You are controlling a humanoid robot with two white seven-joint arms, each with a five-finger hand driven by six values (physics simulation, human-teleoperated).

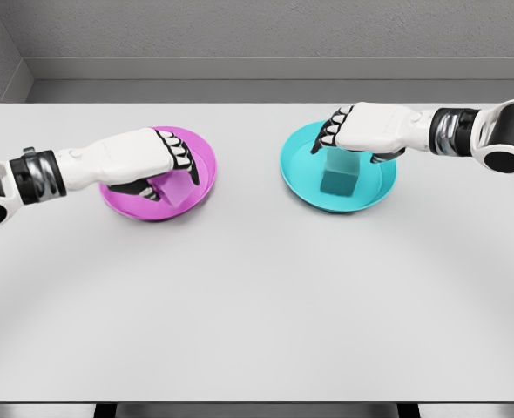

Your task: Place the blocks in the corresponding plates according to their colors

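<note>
Blocks, magenta (175, 188) under my left hand (144, 158) and teal (337, 178) under my right hand (370, 129), each resting in its plate, seem light, rigid, slightly slippery.

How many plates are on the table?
2: a magenta plate left of centre under the left hand, and a cyan plate right of centre under the right hand.

On the table (257, 305), 2 plates sit side by side: left plate (206, 150), right plate (294, 158), each holding 1 block.
</note>
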